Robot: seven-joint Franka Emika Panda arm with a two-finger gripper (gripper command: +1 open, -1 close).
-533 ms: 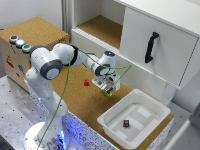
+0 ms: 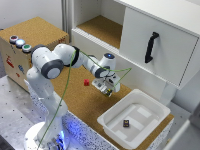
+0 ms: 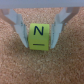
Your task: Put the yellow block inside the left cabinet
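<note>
The yellow block, a tiny cube marked with a black N, sits between my fingers in the wrist view, just over the cork surface. Both pads lie against its sides, so the gripper is shut on it. In the exterior view the block shows beneath my hand, which hangs low over the cork counter, in front of the cabinet unit. The left cabinet, an open white-walled compartment with a cork floor, lies behind and above the gripper toward the exterior view's left.
A small red block lies on the cork just beside the gripper. A white tray holding a dark block stands at the counter's near right. The right compartment has a white door with a black handle. A cork-topped button box stands at the left.
The arm has hardly moved; the gripper stays low over the cork next to the red block.
</note>
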